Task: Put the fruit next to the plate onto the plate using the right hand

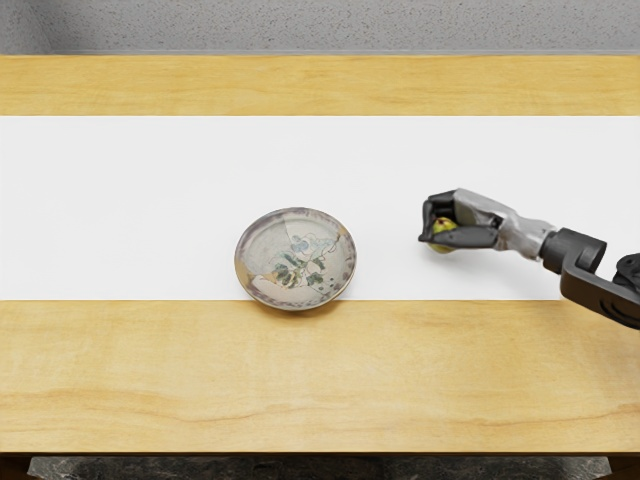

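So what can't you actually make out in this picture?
Head view only:
1. The fruit: mostly covered by the right hand, so its kind is unclear.
2. Whether it touches the table: hidden under the hand.
3. The right arm: cut off by the right edge.
4. The left arm: out of view.
5. The plate: its painted pattern is too small to read.

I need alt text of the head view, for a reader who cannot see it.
The right hand grips a small yellow-green fruit, to the right of an empty round floral plate. The plate stands on a white strip across a wooden table.
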{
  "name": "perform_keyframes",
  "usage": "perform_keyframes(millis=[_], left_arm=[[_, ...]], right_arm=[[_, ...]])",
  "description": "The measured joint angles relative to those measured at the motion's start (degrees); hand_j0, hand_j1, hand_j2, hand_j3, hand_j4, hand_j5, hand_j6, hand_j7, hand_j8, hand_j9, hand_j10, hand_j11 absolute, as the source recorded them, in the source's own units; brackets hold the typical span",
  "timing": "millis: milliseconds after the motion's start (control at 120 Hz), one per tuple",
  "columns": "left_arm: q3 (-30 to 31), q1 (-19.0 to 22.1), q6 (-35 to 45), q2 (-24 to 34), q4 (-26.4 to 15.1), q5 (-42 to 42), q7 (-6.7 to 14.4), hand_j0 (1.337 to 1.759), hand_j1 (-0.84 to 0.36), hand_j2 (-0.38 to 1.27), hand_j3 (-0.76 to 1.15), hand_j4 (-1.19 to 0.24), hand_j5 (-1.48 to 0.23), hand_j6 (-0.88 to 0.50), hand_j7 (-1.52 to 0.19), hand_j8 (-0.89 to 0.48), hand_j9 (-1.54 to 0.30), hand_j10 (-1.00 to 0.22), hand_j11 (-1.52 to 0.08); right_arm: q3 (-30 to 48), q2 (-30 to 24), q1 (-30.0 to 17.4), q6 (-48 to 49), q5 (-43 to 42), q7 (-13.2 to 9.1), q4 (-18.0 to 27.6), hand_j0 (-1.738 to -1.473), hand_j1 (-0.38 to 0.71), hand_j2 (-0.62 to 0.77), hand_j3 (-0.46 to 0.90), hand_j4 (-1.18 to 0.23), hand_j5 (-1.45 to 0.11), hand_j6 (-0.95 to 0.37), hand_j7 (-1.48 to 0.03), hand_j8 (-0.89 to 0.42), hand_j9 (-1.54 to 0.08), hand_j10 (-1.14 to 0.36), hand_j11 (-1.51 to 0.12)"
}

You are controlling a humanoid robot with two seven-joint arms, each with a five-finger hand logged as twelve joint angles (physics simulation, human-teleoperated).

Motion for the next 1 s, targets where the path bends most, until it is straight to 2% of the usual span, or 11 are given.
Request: perform_keyframes(millis=[217, 308, 408, 533, 1000], left_arm=[[0.0, 0.0, 0.0, 0.0, 0.0, 0.0, 0.0, 1.658, 0.33, 0.00, 0.00, -0.02, -0.03, -0.02, -0.03, -0.02, -0.03, -0.02, -0.03], [0.0, 0.0, 0.0, 0.0, 0.0, 0.0, 0.0, 1.658, 0.33, 0.00, 0.00, -0.02, -0.03, -0.02, -0.03, -0.02, -0.03, -0.02, -0.03], [0.0, 0.0, 0.0, 0.0, 0.0, 0.0, 0.0, 1.658, 0.33, 0.00, 0.00, -0.02, -0.03, -0.02, -0.03, -0.02, -0.03, -0.02, -0.03], [0.0, 0.0, 0.0, 0.0, 0.0, 0.0, 0.0, 1.658, 0.33, 0.00, 0.00, -0.02, -0.03, -0.02, -0.03, -0.02, -0.03, -0.02, -0.03], [0.0, 0.0, 0.0, 0.0, 0.0, 0.0, 0.0, 1.658, 0.33, 0.00, 0.00, -0.02, -0.03, -0.02, -0.03, -0.02, -0.03, -0.02, -0.03]], right_arm=[[0.1, 0.3, 1.7, 4.8, 1.2, 0.0, 0.1, -1.620, 0.57, 0.08, 0.00, -0.74, -1.27, -0.86, -1.13, -0.63, -1.25, -0.49, -1.26], [0.2, 0.9, 2.4, 6.2, 2.3, 0.0, 0.2, -1.625, 0.57, -0.02, 0.00, -0.77, -1.24, -0.86, -1.13, -0.68, -1.23, -0.49, -1.26], [0.3, 1.8, 3.5, 7.9, 3.7, 0.0, 0.2, -1.631, 0.57, -0.05, 0.00, -0.81, -1.22, -0.87, -1.13, -0.70, -1.21, -0.49, -1.24], [0.3, 3.7, 4.8, 8.7, 4.7, 0.0, 0.3, -1.634, 0.57, -0.09, 0.00, -0.84, -1.19, -0.87, -1.13, -0.71, -1.20, -0.51, -1.22], [0.1, 14.3, 7.2, 8.4, 5.8, 0.0, -0.1, -1.637, 0.56, -0.05, 0.00, -0.83, -1.17, -0.87, -1.13, -0.72, -1.18, -0.51, -1.21]])
